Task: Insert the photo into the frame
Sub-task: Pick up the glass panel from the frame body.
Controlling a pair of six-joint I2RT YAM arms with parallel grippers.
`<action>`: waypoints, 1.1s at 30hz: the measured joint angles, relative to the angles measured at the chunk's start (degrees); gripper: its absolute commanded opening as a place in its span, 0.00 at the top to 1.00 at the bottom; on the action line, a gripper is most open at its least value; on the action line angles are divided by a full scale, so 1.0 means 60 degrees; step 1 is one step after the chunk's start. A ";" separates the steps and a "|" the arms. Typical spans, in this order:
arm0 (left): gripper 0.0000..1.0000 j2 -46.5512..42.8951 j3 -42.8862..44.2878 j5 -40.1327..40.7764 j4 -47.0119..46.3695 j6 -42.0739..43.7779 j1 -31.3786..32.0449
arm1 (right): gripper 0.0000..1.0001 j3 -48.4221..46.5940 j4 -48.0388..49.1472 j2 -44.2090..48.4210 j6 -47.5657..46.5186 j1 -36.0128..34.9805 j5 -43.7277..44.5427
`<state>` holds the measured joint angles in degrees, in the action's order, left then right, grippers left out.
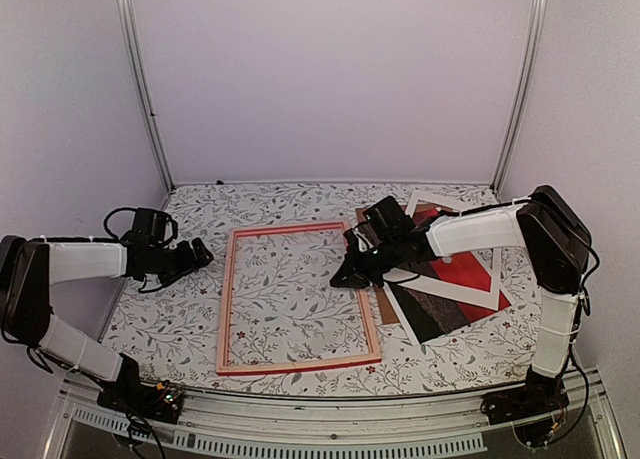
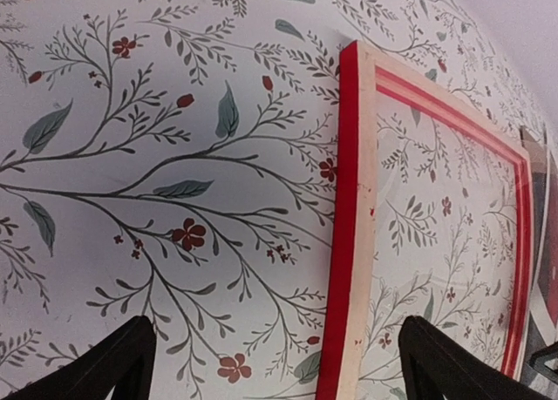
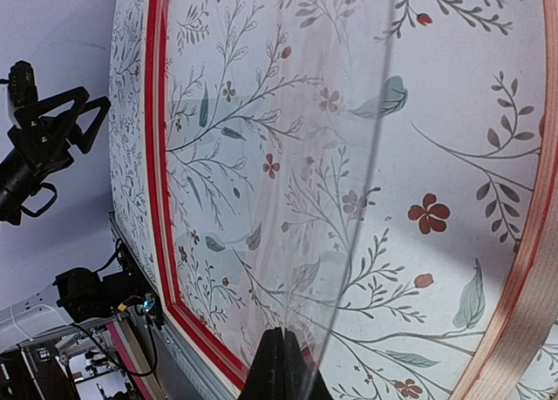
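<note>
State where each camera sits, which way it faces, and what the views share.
Top external: above and behind, looking down on the frame, photo, left arm, right arm.
Left wrist: low, facing right across the frame; open left gripper below.
Right wrist: above the frame, facing the left arm; right gripper pinching a clear sheet.
Shared: all show the frame; right wrist also shows the left gripper.
</note>
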<state>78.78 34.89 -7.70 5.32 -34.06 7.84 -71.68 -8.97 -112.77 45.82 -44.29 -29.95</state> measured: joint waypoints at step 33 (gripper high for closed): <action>0.01 0.0251 0.0266 0.0991 0.0117 0.0025 0.0608 | 1.00 -0.0554 0.0069 0.0015 0.0627 -0.0007 -0.1009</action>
<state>80.29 36.49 -1.76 6.02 -33.91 11.49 -75.00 -8.56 -112.68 49.58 -44.34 -36.01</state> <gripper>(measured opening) 0.994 0.016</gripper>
